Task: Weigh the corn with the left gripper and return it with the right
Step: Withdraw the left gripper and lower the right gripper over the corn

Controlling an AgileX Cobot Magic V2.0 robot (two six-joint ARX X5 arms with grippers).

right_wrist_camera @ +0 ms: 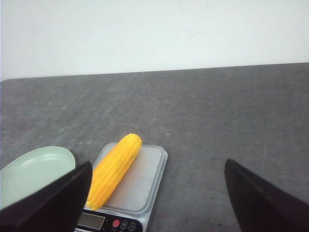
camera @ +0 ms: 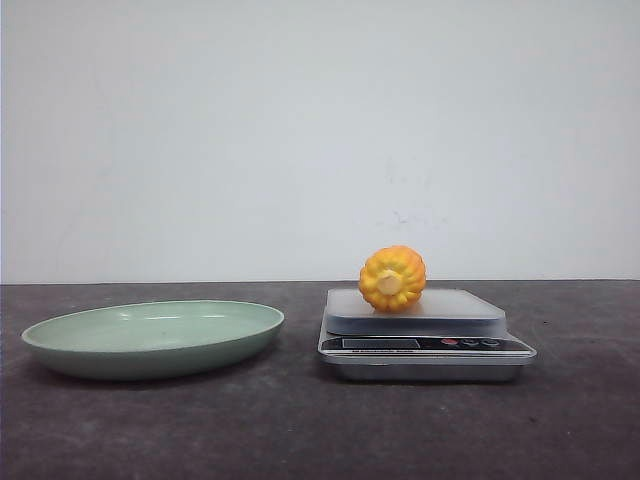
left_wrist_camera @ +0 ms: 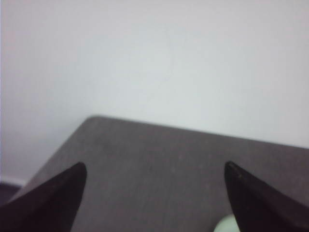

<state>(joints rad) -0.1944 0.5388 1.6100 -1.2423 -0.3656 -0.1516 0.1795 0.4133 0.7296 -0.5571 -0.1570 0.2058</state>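
The orange-yellow corn point(camera: 392, 278) lies on the grey platform of the kitchen scale point(camera: 424, 334), right of centre, its pale cut end facing the camera. In the right wrist view the corn point(right_wrist_camera: 115, 169) lies lengthwise along one side of the scale's platform point(right_wrist_camera: 138, 180). My right gripper point(right_wrist_camera: 157, 169) is open and empty, above and short of the scale. My left gripper point(left_wrist_camera: 154, 166) is open and empty over bare dark table. Neither arm shows in the front view.
A shallow pale green plate point(camera: 152, 337) stands left of the scale; its rim shows in the right wrist view point(right_wrist_camera: 34, 171) and as a sliver in the left wrist view point(left_wrist_camera: 224, 226). A white wall stands behind the dark table point(camera: 300, 430).
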